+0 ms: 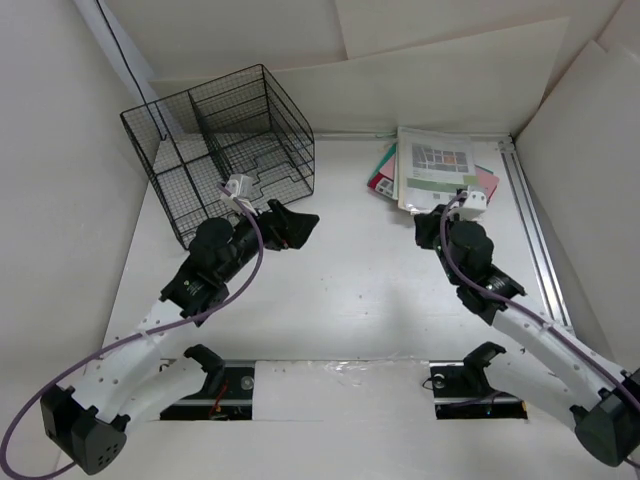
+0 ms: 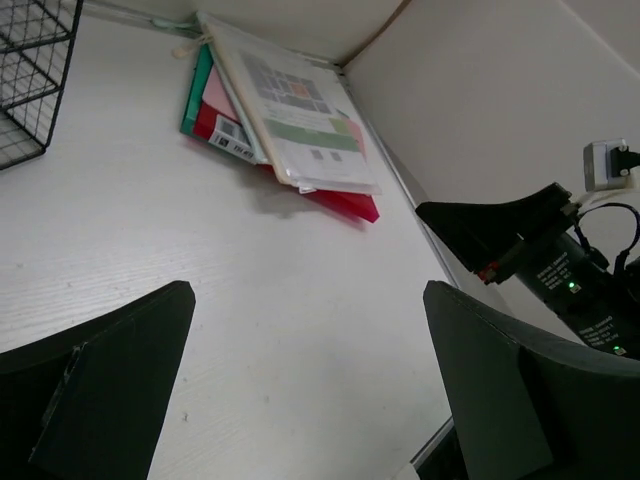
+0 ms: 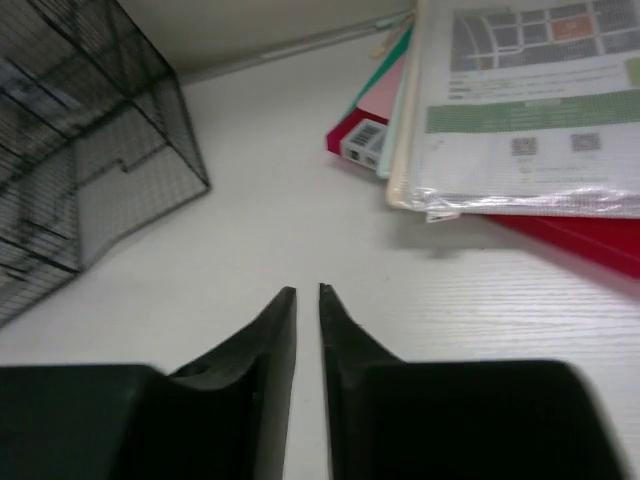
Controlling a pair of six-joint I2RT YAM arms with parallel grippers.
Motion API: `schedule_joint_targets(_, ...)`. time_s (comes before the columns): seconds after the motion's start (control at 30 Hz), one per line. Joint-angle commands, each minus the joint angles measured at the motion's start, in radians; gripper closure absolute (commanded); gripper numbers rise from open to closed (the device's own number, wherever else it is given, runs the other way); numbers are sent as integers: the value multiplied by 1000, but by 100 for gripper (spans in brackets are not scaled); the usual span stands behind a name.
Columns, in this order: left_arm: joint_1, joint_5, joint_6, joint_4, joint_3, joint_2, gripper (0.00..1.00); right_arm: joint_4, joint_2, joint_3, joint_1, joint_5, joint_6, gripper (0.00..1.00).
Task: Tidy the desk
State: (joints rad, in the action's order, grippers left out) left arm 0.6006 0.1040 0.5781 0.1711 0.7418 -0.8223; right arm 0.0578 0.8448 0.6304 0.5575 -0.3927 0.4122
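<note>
The desk (image 1: pixel 350 280) is a white tabletop. A stack of papers and red, pink and green folders (image 1: pixel 432 168) lies at the back right, a printed sheet on top. A black wire basket (image 1: pixel 225 150) stands at the back left. My left gripper (image 1: pixel 298 222) is open and empty, high over the desk just right of the basket; in the left wrist view (image 2: pixel 308 300) it faces the stack (image 2: pixel 290 120). My right gripper (image 1: pixel 428 225) is shut and empty just in front of the stack; the right wrist view (image 3: pixel 307 290) shows the stack (image 3: pixel 520 110) ahead to the right.
A metal rail (image 1: pixel 530 220) runs along the desk's right edge. Upright white boards enclose the desk on three sides. The basket shows at the left of the right wrist view (image 3: pixel 90 150) and the left wrist view (image 2: pixel 30 70). The right arm (image 2: pixel 540 250) shows beside the left fingers.
</note>
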Motion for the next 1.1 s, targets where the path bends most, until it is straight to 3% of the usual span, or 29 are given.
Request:
schedule_joint_targets(0.0, 2, -56, 35, -39, 16, -21, 0, -16, 66, 75, 5, -113, 19, 75)
schedule_joint_targets(0.03, 2, -82, 46, -71, 28, -35, 0, -16, 80, 86, -7, -132, 19, 53)
schedule_joint_targets(0.1, 2, -70, 46, -87, 28, -44, 0, -25, 123, 110, -33, -132, 54, 0)
schedule_joint_targets(0.2, 2, 6, 6, -10, -68, 15, 0, -26, 207, 147, -109, -80, 115, 0)
schedule_joint_targets(0.23, 2, 6, 6, 31, -93, 41, 0, -26, 233, 156, -132, -58, 128, 7)
schedule_joint_targets(0.3, 2, -79, -4, 31, -122, 95, 0, -26, 282, 195, -200, 21, 140, 37)
schedule_joint_targets(0.33, 2, -116, -4, -14, -122, 95, 0, -26, 322, 204, -217, 38, 149, 79)
schedule_joint_targets(0.37, 2, -136, -4, -30, -104, 95, 0, -26, 338, 213, -229, 38, 163, 97)
schedule_joint_targets(0.4, 2, -136, -4, -48, -91, 77, 0, -26, 352, 222, -249, 49, 163, 100)
schedule_joint_targets(0.63, 2, -228, 26, -154, -51, 15, 0, -26, 448, 273, -292, 58, 174, 100)
schedule_joint_targets(0.77, 2, -141, 5, -69, -132, 145, 0, -16, 507, 284, -343, 103, 186, 100)
schedule_joint_targets(0.9, 2, -239, 26, -15, -170, 224, 0, 11, 572, 284, -363, 144, 224, 71)
schedule_joint_targets(0.93, 2, -239, 26, -27, -157, 215, 0, 31, 582, 272, -363, 155, 234, 47)
schedule_joint_targets(0.97, 2, -253, 17, -44, -144, 197, 0, 31, 591, 272, -373, 175, 243, 36)
schedule_joint_targets(1.03, 2, -263, 17, -70, -105, 125, 0, 45, 623, 261, -395, 193, 279, 22)
schedule_joint_targets(1.07, 2, -263, 17, -70, -105, 108, 0, 56, 635, 261, -418, 233, 295, 22)
